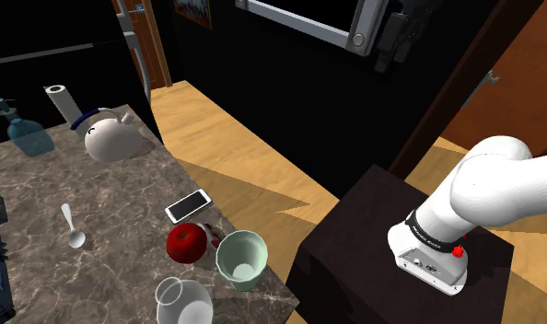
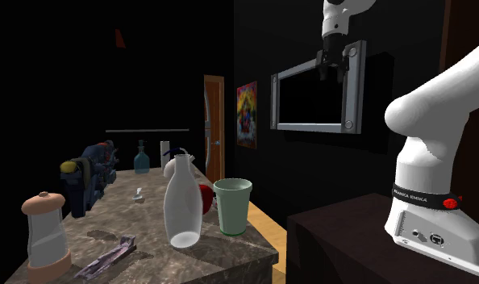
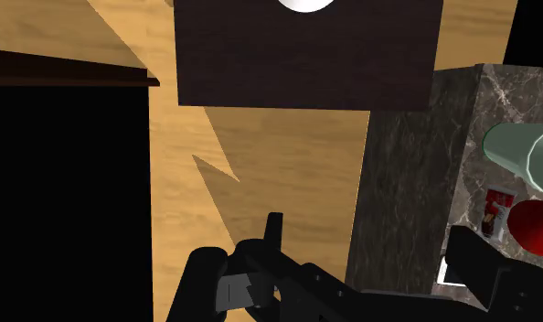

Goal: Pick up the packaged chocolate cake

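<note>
- White arm (image 1: 502,179) rises from its dark box stand (image 1: 373,230). In the second exterior view it holds the black pincer (image 2: 332,71) high before a grey-framed panel (image 2: 310,127) on the wall.
- Pincer released: the wrist view has its fingers (image 3: 204,279) wide apart, clasping nothing, over a wooden floor (image 3: 288,165).
- Small white-and-red cake packet (image 3: 500,212) lies on the marbled stone bench (image 3: 407,137) against a red apple (image 3: 535,224), near a pale green cup (image 3: 521,151). The shoulder view gives just a sliver of the packet.
</note>
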Tool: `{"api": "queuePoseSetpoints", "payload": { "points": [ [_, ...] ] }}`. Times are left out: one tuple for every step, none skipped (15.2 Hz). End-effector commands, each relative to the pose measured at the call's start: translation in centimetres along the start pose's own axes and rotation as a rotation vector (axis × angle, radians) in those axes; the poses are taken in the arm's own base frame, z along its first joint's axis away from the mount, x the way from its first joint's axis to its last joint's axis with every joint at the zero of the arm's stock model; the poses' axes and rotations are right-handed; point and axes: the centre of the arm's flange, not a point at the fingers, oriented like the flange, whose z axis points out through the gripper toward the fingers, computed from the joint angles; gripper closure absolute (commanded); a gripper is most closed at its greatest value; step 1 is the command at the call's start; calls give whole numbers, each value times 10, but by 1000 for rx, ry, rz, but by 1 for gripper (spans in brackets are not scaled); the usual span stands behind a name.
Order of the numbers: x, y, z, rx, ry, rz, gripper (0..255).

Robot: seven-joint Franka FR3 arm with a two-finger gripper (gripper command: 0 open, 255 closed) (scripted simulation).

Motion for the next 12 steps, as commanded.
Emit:
{"api": "queuePoseSetpoints", "payload": {
  "points": [
    [0,0,0,0,0,0,0],
    [3,-12,7,-9,1,-2,0],
    [5,-24,14,-18,1,-3,0],
    [8,-36,22,-27,2,-5,0],
    [10,-48,29,-36,3,-7,0],
    [12,-60,37,-45,4,-9,0],
    [15,-72,45,-53,4,-10,0],
    [17,-84,52,-62,5,-12,0],
    [20,-96,60,-71,6,-14,0],
    [22,-107,68,-80,6,-15,0],
    [25,-119,76,-89,7,-17,0],
    [27,-130,84,-98,8,-19,0]
  ]
}}
